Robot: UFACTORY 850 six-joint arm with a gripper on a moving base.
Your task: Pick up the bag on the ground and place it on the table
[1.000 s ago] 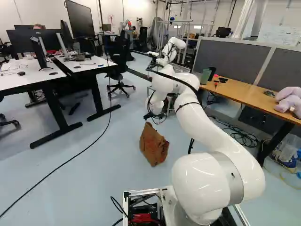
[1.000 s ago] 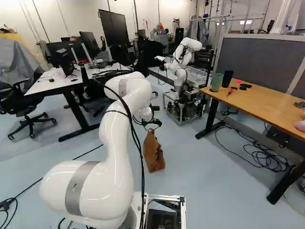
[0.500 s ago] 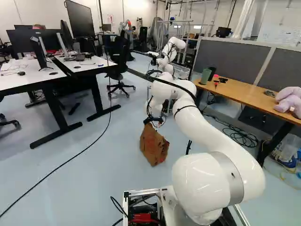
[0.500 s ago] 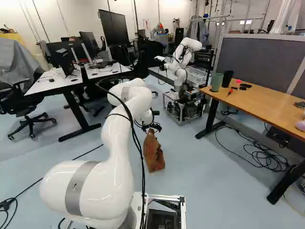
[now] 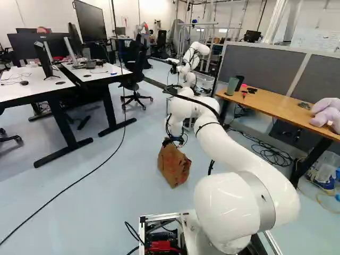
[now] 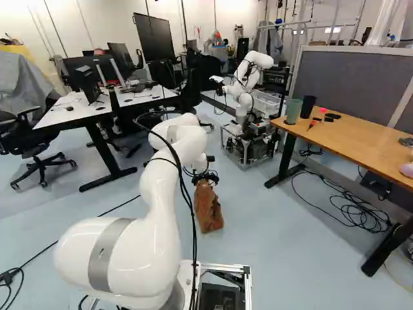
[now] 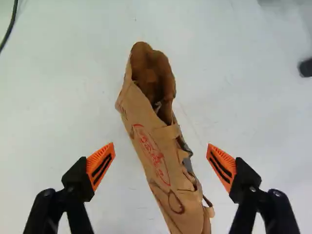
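- We see the brown paper bag (image 5: 174,166) on the floor (image 5: 106,212); its top is open, and red marks show on its side.
- Our white arm (image 6: 161,200) reaches out to the bag; the end effector (image 6: 206,177) is just over the bag's top.
- In the wrist view, we see the end effector (image 7: 161,163) wide open; one orange pad (image 7: 101,165) is on each side of the bag, and we see a gap between each pad and the bag; so it grips nothing.
- To the right of the bag, well apart from it, we see the wooden table (image 5: 276,107); a green cup (image 5: 232,86) and a purple soft toy (image 5: 325,115) are up there.
- To the left of the bag, farther back, we see a white table (image 5: 21,91) with screens (image 5: 45,61); past the bag stands another robot (image 6: 247,76).
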